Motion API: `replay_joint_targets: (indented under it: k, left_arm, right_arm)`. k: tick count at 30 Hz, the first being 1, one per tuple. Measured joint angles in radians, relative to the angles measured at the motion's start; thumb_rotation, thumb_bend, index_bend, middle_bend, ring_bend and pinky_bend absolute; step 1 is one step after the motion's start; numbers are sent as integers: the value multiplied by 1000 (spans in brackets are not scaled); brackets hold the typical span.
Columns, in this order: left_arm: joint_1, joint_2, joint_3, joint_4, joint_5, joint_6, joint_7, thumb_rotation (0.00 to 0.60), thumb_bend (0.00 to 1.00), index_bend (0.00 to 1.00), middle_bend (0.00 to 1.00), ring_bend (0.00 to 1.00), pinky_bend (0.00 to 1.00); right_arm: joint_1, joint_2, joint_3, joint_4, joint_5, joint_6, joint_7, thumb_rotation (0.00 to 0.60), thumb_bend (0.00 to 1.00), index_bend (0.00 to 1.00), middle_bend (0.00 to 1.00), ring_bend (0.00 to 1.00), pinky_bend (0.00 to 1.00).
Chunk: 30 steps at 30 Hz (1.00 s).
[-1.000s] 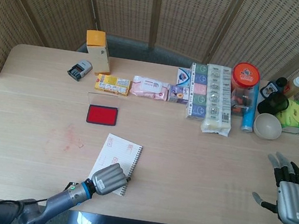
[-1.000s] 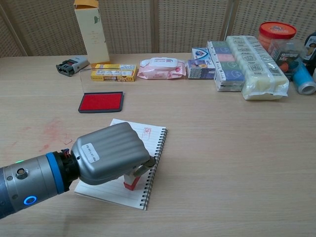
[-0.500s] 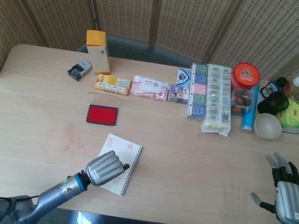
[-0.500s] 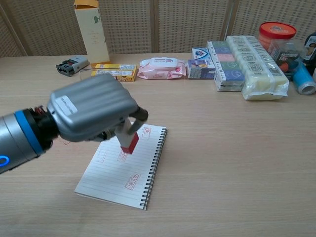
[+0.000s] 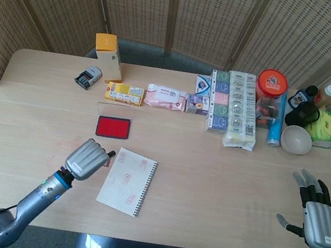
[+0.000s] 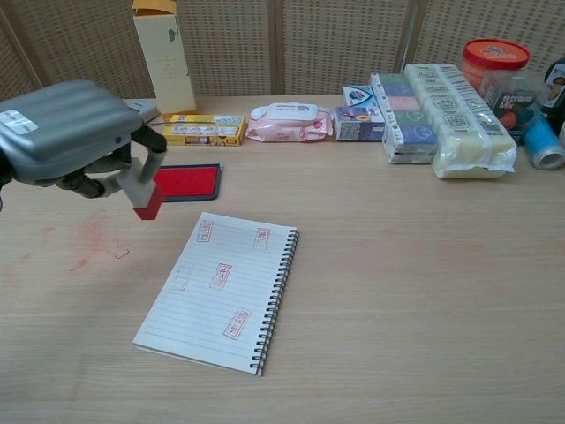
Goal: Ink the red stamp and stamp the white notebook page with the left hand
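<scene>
Likely an office or demo corner set up for desk work. Pale wooden table (image 5: 221,170) closed in behind by folding woven-cane screens (image 5: 188,15). Stationery laid out: red ink pad (image 5: 113,127), spiral notebook (image 5: 127,181), date stamper (image 5: 88,77). Along the far edge, a row of shop-packed goods: wet wipes (image 5: 166,96), boxed items (image 5: 124,93), red-lidded jar (image 5: 270,93), white bowl (image 5: 296,140).

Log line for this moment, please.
left hand: holds red stamp above table | notebook: stamped | ink pad: uncovered | right hand: open
</scene>
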Motion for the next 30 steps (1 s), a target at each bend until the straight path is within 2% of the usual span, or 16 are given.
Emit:
replay_joint_targets:
  k: [5,14,22,30]
  left_arm:
    - [17,-3,0,111,-81,-39,-73,600,393,653,1000,1000,1000]
    - [17,-65,-4,280,-150,-105,-109,600,377,653,1000,1000,1000]
    - [6,-104,-6,330,-159,-118,-101,600,326,653,1000,1000,1000]
    - [-4,-117,-12,321,-194,-129,-17,600,325,654,1000,1000,1000]
  right_arm:
    - [3,-6,-3,2,1,-9,-9,600,83,0,0,17,0]
    - [9,-14,-6,3,9,-26,-17,600,84,0,0,17,0]
    - [11,-12,-6,4,11,-27,-13,600,85,0,0,17,0]
    - [11,-8,-7,1,7,-25,-5,600,85,0,0,17,0]
